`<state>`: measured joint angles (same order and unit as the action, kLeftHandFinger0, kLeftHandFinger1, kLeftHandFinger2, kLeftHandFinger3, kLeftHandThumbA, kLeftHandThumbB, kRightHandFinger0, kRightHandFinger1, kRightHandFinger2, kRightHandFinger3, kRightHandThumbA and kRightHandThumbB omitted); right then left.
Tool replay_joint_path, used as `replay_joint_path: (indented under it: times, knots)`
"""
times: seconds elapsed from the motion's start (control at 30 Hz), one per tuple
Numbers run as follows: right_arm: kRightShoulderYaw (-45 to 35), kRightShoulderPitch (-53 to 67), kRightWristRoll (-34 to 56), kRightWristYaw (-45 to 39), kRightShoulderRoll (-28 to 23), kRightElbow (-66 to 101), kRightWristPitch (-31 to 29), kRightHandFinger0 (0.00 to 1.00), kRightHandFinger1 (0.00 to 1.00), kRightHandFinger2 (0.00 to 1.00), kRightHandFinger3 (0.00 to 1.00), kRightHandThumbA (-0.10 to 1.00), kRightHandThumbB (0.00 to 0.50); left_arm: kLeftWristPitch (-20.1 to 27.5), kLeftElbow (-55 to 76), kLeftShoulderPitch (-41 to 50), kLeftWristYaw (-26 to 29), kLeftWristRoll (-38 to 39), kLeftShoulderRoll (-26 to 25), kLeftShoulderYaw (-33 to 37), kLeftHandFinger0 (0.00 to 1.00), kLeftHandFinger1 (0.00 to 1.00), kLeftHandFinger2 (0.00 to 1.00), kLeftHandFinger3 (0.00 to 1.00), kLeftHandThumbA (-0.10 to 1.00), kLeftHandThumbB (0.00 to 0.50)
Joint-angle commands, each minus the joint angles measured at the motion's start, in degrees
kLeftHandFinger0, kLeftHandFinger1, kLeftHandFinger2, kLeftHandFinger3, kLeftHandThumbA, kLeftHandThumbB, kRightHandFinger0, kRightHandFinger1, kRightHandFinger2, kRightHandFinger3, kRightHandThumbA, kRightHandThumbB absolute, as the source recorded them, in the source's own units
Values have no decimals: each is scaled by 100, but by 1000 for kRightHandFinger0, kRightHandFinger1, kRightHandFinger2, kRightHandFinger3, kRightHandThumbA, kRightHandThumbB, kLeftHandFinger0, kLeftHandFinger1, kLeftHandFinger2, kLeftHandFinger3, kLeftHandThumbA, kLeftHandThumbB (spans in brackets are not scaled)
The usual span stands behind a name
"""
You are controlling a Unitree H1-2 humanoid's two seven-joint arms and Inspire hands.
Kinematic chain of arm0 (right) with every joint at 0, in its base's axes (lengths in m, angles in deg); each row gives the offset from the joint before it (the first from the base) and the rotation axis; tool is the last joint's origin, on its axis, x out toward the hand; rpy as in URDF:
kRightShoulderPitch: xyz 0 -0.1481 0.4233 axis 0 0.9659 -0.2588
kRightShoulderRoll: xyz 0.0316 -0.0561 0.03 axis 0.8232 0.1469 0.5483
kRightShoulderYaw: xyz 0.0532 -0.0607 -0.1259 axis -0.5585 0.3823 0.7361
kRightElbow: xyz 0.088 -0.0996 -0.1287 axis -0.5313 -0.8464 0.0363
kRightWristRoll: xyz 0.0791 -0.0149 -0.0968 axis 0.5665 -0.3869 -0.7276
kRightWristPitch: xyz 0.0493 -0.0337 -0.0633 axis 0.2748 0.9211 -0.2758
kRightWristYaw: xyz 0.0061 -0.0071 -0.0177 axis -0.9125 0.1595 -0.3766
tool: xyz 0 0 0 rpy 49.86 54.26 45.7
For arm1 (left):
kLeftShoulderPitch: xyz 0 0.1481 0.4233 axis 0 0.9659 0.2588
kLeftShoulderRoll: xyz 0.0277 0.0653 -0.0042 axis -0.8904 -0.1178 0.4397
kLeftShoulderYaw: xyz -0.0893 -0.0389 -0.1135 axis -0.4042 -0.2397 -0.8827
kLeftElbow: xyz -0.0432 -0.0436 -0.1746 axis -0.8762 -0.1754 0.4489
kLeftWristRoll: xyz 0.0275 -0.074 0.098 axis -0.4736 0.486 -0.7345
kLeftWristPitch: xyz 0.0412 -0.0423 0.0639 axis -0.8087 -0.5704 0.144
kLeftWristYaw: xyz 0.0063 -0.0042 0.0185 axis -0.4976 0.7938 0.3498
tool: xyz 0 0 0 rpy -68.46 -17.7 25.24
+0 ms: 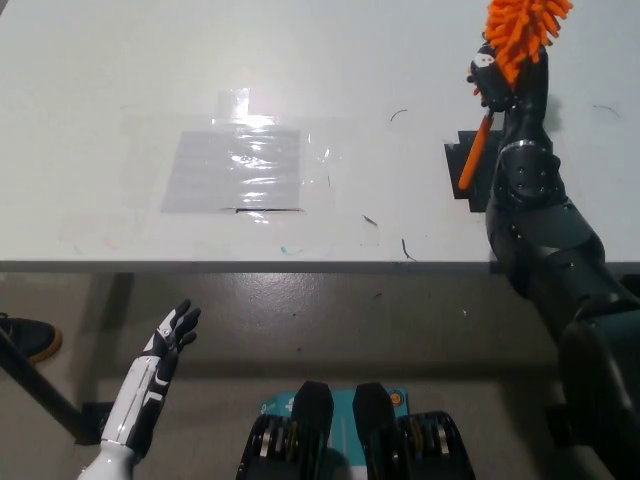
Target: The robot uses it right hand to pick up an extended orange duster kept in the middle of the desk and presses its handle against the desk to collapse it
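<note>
Black right hand (505,80) clenched round orange duster (522,30) at desk's (120,80) far right, fluffy head up, handle w/ tip angled down to a black patch (470,160). White left hand (172,335) idles below desk edge, fingers spread, holding nothing.

Right robot hand (507,78) raised, fingers closed; left robot hand (172,334) open, low.
</note>
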<state>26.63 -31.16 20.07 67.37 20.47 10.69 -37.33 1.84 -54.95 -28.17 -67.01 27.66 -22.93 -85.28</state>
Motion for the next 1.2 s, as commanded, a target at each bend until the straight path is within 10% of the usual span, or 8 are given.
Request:
replay_joint_path:
  times: [0.0, 0.3, 0.6, 0.83, 0.9, 0.93, 1.0, 1.17]
  knots:
    - [624, 581, -509, -913, -353, -594, 2374, 0, 273, 663, 963, -100, 101, 159, 115, 21, -54, 157, -26, -58, 1000, 1000, 1000, 1000, 1000, 100]
    - [900, 604, -506, -625, -364, -534, 2023, 0, 287, 648, 376, -100, 127, 131, 130, -16, -51, 118, -52, -61, 1000, 1000, 1000, 1000, 1000, 97]
    - [1524, 773, -781, -1078, -356, -586, 2379, 0, 284, 591, 1000, -100, 94, 90, 194, -101, -13, 14, -64, -66, 1000, 1000, 1000, 1000, 1000, 68]
    - [1652, 1009, -697, -1056, -422, -606, 2564, 0, 179, 439, 1000, -100, 84, 140, 224, -33, -38, 19, -100, -66, 1000, 1000, 1000, 1000, 1000, 74]
    - [1458, 1006, -510, -450, -404, -545, 2107, 0, 128, 370, 369, -100, 102, 170, 264, 79, -61, 83, -106, -72, 1000, 1000, 1000, 1000, 1000, 78]
    - [1350, 1001, -402, -365, -400, -510, 1907, 0, 224, 532, 294, -100, 106, 168, 298, 155, -60, 81, -99, -68, 1000, 1000, 1000, 1000, 1000, 78]
    - [1154, 971, -223, -265, -374, -416, 1502, 60, 444, 803, 469, -100, 116, 174, 334, 346, -62, 111, -75, -62, 1000, 1000, 1000, 1000, 1000, 80]
    - [968, 1173, -246, -48, -197, 47, 375, 0, 364, 699, 561, -100, 131, 217, 438, 1015, -37, 79, 13, -31, 1000, 1000, 1000, 1000, 1000, 88]
